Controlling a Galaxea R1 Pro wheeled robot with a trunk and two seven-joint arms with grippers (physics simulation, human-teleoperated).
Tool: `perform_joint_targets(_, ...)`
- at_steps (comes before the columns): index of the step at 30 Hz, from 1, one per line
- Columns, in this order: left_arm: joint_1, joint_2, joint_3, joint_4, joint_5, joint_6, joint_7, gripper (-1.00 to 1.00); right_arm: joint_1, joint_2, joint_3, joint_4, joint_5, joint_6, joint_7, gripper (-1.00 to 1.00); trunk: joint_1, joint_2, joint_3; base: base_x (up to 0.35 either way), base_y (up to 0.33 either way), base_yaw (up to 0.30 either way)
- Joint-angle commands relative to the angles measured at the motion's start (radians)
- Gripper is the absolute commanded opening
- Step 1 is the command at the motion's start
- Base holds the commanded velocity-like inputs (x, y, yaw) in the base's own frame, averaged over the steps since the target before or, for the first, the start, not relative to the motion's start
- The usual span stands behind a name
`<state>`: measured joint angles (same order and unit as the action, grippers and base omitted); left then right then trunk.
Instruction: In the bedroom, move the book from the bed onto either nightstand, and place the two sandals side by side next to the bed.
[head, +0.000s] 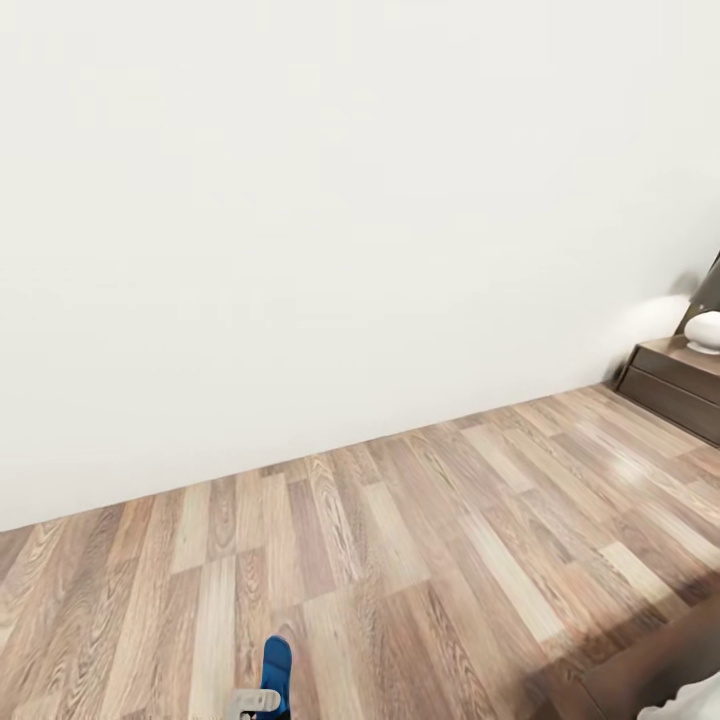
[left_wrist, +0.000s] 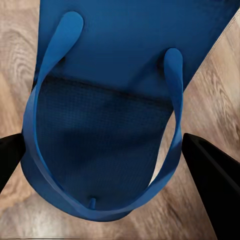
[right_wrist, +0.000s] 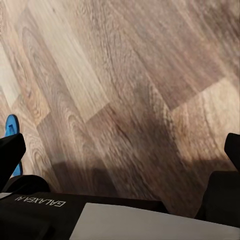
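Straddling blue sandal: L gripper fingers, over floor.

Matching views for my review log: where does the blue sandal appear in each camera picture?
Head view: the blue sandal pokes up at the bottom edge, left of centre, above a grey part of the left arm.
Left wrist view: the sandal sits close up between the dark jaws.
Right wrist view: a blue sliver at the picture's edge, probably a sandal.
Shared landmark: the wood-plank floor.

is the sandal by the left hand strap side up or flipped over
Strap side up. In the left wrist view the sandal shows its blue straps and textured footbed facing the camera, between the left hand fingers, wood floor beneath.
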<state>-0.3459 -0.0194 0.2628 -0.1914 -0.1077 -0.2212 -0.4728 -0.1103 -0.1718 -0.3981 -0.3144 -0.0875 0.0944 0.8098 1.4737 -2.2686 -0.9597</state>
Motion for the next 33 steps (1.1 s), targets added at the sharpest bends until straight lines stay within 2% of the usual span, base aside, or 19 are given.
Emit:
perform_joint_targets(1, -0.001, -0.001, 0.009, 0.001, -0.01, -0.004, -0.003, -1.0, 0.0, 0.0, -0.002, 0.0, -0.009, 0.01, 0.004, 1.0, 0.0, 0.0, -0.001, 0.008, 0.0, 0.23)
perform_joint_targets(7, -0.001, -0.001, 0.009, 0.0, -0.011, -0.004, -0.003, -1.0, 0.0, 0.0, -0.002, 0.0, -0.009, 0.01, 0.005, 1.0, 0.0, 0.0, -0.002, 0.019, -0.006, 0.092)
perform_joint_targets(17, -0.001, -0.001, 0.009, 0.0, -0.011, -0.004, -0.003, -1.0, 0.0, 0.0, -0.002, 0.0, -0.009, 0.01, 0.005, 1.0, 0.0, 0.0, -0.002, 0.207, -0.112, 0.005)
perform_joint_targets(26, -0.001, -0.001, 0.009, 0.0, -0.01, -0.004, -0.003, -1.0, 0.0, 0.0, -0.002, 0.0, -0.009, 0.01, 0.005, 1.0, 0.0, 0.0, -0.002, 0.056, -0.019, 0.0)
perform_joint_targets(33, -0.001, -0.001, 0.009, 0.001, -0.011, -0.004, -0.003, -1.0, 0.0, 0.0, -0.002, 0.0, -0.009, 0.01, 0.004, 1.0, 0.0, 0.0, -0.002, 0.206, 0.012, 0.0)
